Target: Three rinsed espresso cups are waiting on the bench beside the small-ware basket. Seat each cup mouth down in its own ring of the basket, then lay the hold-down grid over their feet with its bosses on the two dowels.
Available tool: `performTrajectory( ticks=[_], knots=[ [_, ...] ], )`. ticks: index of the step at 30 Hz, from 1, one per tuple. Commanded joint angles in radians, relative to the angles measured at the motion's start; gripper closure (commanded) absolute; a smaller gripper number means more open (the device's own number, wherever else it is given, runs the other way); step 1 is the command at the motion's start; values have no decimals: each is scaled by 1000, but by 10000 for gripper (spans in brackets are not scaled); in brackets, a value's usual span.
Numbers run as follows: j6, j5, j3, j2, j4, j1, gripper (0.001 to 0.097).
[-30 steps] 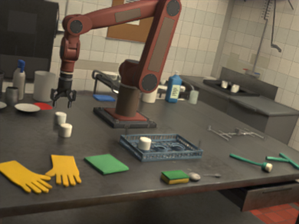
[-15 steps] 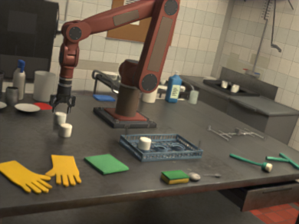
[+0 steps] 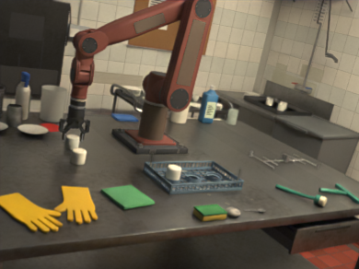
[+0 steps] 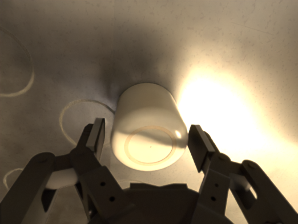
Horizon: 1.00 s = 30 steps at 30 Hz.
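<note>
A white espresso cup (image 3: 72,141) stands mouth down on the bench at the left, its top partly hidden by my gripper (image 3: 73,128). In the wrist camera this cup (image 4: 148,127) sits between the fingers of the gripper (image 4: 145,143), foot ring up. The gripper is open and holds nothing. A second cup (image 3: 78,156) stands mouth down just in front of the first. A third cup (image 3: 173,172) sits mouth down in the left ring of the blue basket (image 3: 193,175). The wire hold-down grid (image 3: 280,160) lies flat on the bench to the right of the basket.
The arm's base (image 3: 149,138) stands behind the basket. Yellow gloves (image 3: 50,207), a green cloth (image 3: 127,196) and a sponge (image 3: 210,212) lie along the front edge. A plate (image 3: 32,129), a canister (image 3: 53,103) and bottles stand behind the cups. Green brushes (image 3: 317,194) lie at the right.
</note>
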Motion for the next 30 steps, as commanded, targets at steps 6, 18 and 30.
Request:
performTrajectory(
  ticks=[6,18,30],
  knots=[
    [0,0,1,-1,-1,0,161],
    [0,0,1,0,-1,0,271],
    [0,0,0,1,-2,0,511]
  ],
)
